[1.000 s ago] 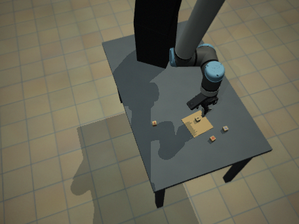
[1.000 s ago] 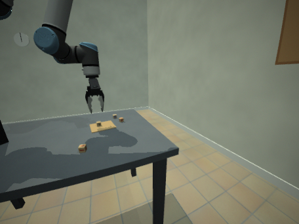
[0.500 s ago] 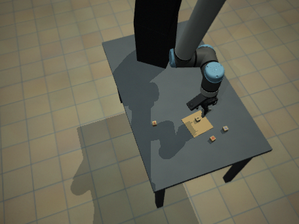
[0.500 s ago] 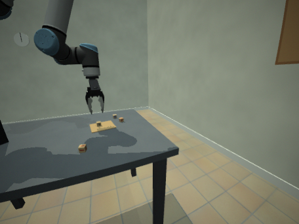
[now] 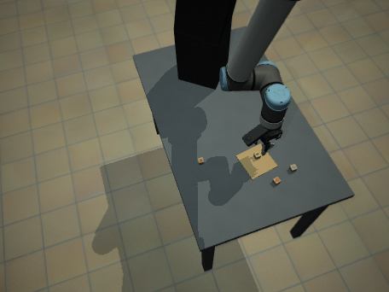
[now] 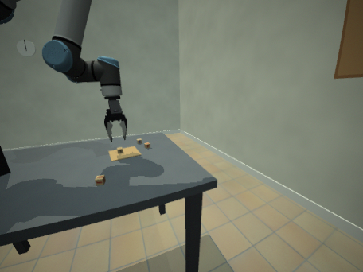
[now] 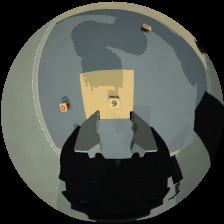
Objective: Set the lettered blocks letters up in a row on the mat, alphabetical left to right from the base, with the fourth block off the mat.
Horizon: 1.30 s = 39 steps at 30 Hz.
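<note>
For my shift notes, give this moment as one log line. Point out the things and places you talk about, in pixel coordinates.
gripper (image 5: 265, 153) (image 6: 118, 140) (image 7: 114, 111): open, above table | block on mat (image 5: 257, 155) (image 6: 120, 150) (image 7: 114, 102): one, dark mark up | other blocks: three, off mat

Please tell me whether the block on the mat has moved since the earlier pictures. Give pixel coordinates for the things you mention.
No, the block (image 5: 257, 155) (image 6: 120, 150) (image 7: 114, 102) sits at the same spot within the edges of the mat (image 5: 268, 165) (image 6: 130, 153) (image 7: 97, 103).
</note>
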Available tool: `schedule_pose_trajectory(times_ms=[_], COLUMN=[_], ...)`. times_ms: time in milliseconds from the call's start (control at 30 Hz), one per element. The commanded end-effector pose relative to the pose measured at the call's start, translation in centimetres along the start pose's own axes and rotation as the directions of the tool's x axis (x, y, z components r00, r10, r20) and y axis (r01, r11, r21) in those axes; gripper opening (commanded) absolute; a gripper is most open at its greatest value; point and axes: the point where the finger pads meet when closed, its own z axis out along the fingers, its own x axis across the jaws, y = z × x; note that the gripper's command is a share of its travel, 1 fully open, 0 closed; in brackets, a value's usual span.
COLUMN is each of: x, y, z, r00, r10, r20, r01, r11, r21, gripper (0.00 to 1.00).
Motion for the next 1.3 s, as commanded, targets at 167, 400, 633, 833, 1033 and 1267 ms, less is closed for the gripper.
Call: schedule_pose_trajectory(times_ms=[167, 400, 633, 833, 1033, 1267], x=[0.0, 0.0, 0.0, 0.0, 0.0, 0.0], y=[0.0, 0.0, -0.1, -0.1, -0.1, -0.1], z=[1.2, 2.0, 2.7, 2.8, 2.9, 2.9], r00=[1.0, 1.0, 1.0, 1.0, 1.0, 1.0], r10=[0.0, 0.0, 0.0, 0.0, 0.0, 0.0], r20=[0.001, 0.001, 0.001, 0.001, 0.001, 0.001], r01=[0.0, 0.0, 0.0, 0.0, 0.0, 0.0], r11=[1.0, 1.0, 1.0, 1.0, 1.0, 1.0], r21=[0.0, 0.0, 0.0, 0.0, 0.0, 0.0], gripper=[0.37, 0.37, 0.37, 0.37, 0.37, 0.37])
